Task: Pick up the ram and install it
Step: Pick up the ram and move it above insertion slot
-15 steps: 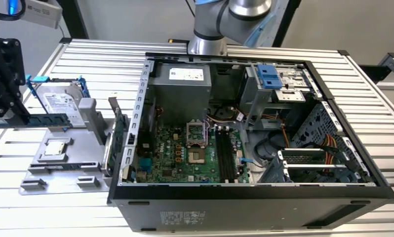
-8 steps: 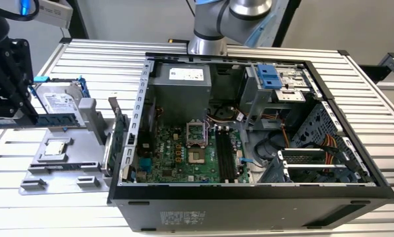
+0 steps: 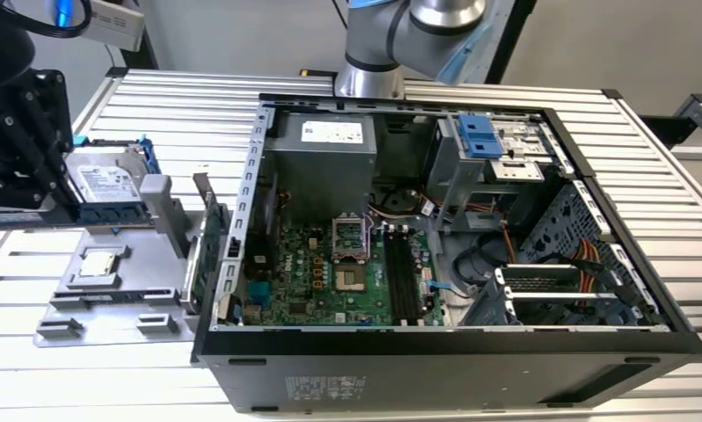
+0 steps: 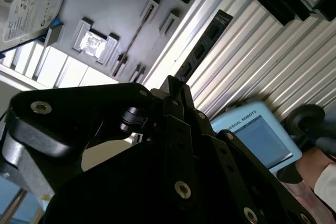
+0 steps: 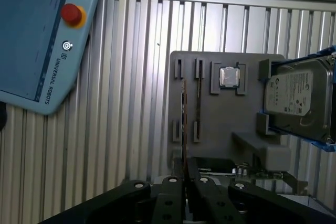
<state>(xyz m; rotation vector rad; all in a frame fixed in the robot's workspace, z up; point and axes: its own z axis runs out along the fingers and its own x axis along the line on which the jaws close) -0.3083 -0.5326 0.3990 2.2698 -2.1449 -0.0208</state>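
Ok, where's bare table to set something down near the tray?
Bare table slats lie nearer the camera than the grey tray, at the exterior view's left, and beyond it toward the arm base. In the first wrist view, slats between pendant and tray are free. Crowded: the tray, by the gripper holding the ram, and the case.
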